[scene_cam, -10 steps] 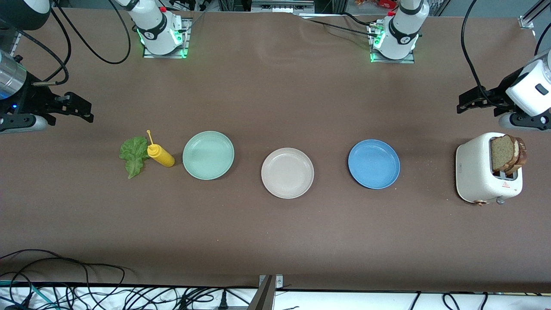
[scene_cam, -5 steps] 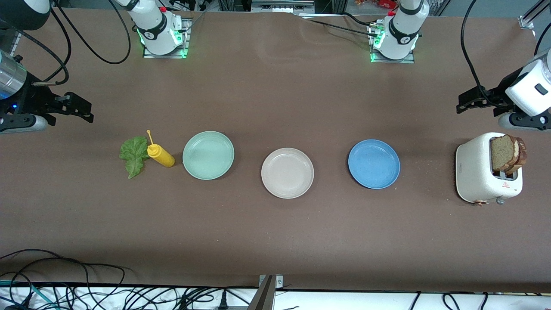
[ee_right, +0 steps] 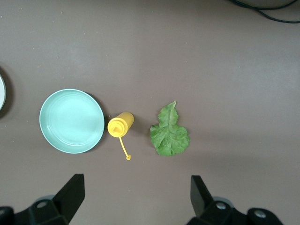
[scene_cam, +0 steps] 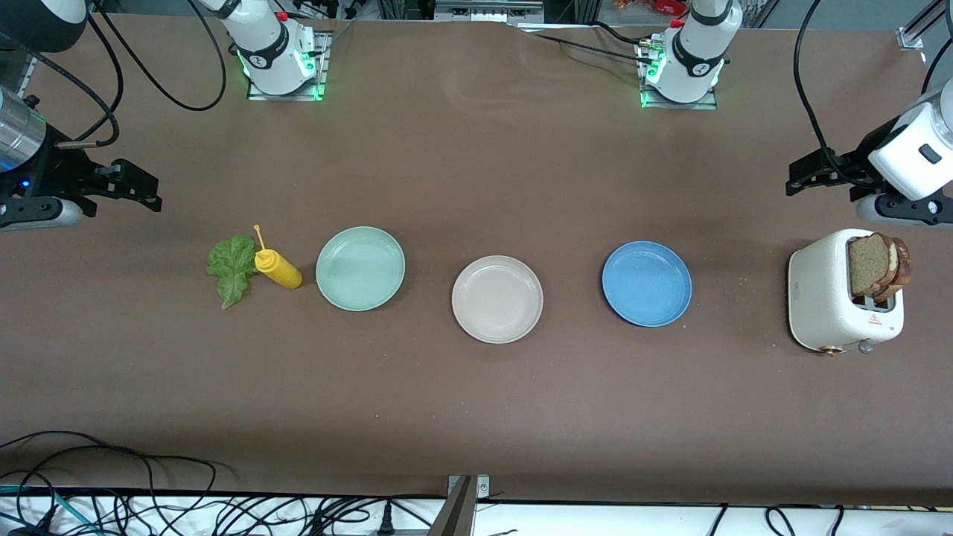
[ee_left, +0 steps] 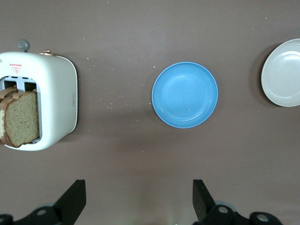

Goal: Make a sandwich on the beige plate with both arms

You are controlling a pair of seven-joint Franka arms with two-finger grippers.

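Observation:
The round beige plate [scene_cam: 497, 299] lies bare at the table's middle; its edge shows in the left wrist view [ee_left: 283, 72]. Two brown bread slices [scene_cam: 878, 264] stand in a white toaster [scene_cam: 823, 301] at the left arm's end, and the left wrist view shows them too [ee_left: 21, 117]. A green lettuce leaf [scene_cam: 232, 269] lies flat on the table at the right arm's end, also seen in the right wrist view [ee_right: 169, 133]. My left gripper [scene_cam: 802, 177] [ee_left: 139, 199] hangs open over bare table beside the toaster. My right gripper [scene_cam: 141, 190] [ee_right: 139, 197] hangs open over bare table near the lettuce. Both hold nothing.
A mint-green plate [scene_cam: 360, 268] and a yellow squeeze bottle [scene_cam: 278, 269] lie between the lettuce and the beige plate. A blue plate [scene_cam: 646, 284] sits between the beige plate and the toaster. Cables [scene_cam: 149, 506] run along the table's near edge.
The left arm's hand has drifted slightly toward the table's middle. The right arm and everything on the table stay put.

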